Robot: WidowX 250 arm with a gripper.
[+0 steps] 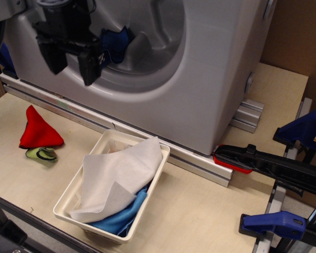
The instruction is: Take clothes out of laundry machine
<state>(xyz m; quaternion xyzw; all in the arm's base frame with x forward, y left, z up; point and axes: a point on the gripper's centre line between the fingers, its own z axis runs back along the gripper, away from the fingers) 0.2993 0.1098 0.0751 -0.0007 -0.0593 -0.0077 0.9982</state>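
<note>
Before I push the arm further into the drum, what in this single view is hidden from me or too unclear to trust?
- Small dark royal-blue cloth in the light-grey plastic washer: its left part is hidden behind the black gripper.
- Gripper: motion-blurred; fingers apart, empty, contact with the cloth unclear.
- Drum interior: cut off by the top edge.
- Lighter blue cloth in the white plastic basket: mostly covered by the large white cloth.
</note>
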